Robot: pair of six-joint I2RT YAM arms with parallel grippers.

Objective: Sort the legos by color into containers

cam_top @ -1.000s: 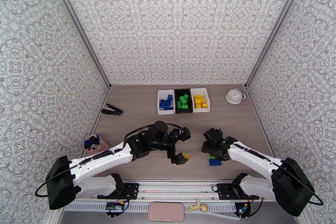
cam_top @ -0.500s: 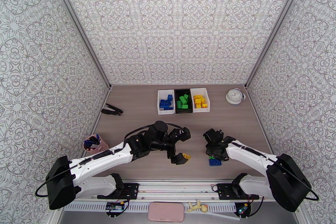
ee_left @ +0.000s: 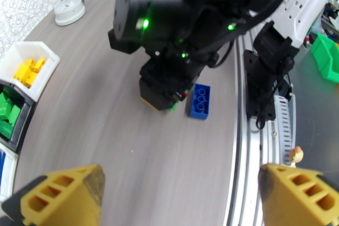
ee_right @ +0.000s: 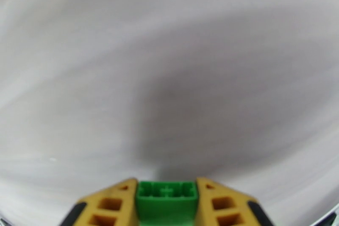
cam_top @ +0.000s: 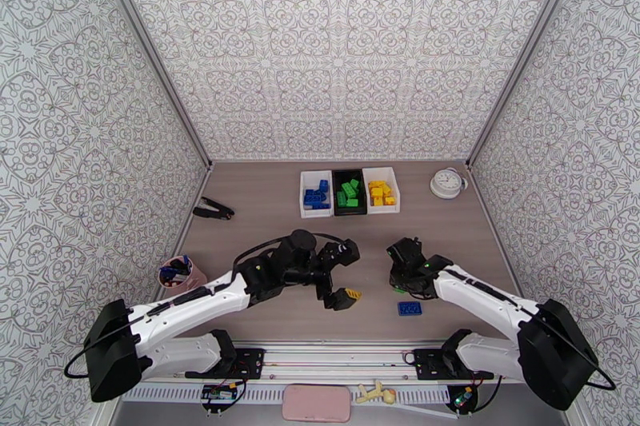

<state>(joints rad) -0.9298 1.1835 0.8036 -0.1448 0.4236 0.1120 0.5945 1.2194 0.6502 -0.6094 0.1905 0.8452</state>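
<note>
My right gripper (ee_right: 168,206) is shut on a green lego (ee_right: 168,197), pinched between its yellow fingers (ee_right: 111,204) just above the table. From the top view that gripper (cam_top: 402,285) hangs a little behind a blue lego (cam_top: 410,308) lying flat on the table. My left gripper (cam_top: 342,276) stands open and empty to the left of it. In the left wrist view the blue lego (ee_left: 199,101) lies beside the right gripper's black body. The containers sit in a row at the back: a white one with blue legos (cam_top: 317,193), a black one with green (cam_top: 349,192), a white one with yellow (cam_top: 381,189).
A round white clock (cam_top: 448,182) stands right of the containers. A pink cup (cam_top: 178,274) is near the left wall and a black tool (cam_top: 213,210) lies at the back left. The metal rail (cam_top: 336,356) runs along the near edge.
My right gripper closed on the green lego and moved slightly back and up from the blue one. The left arm shifted a little.
</note>
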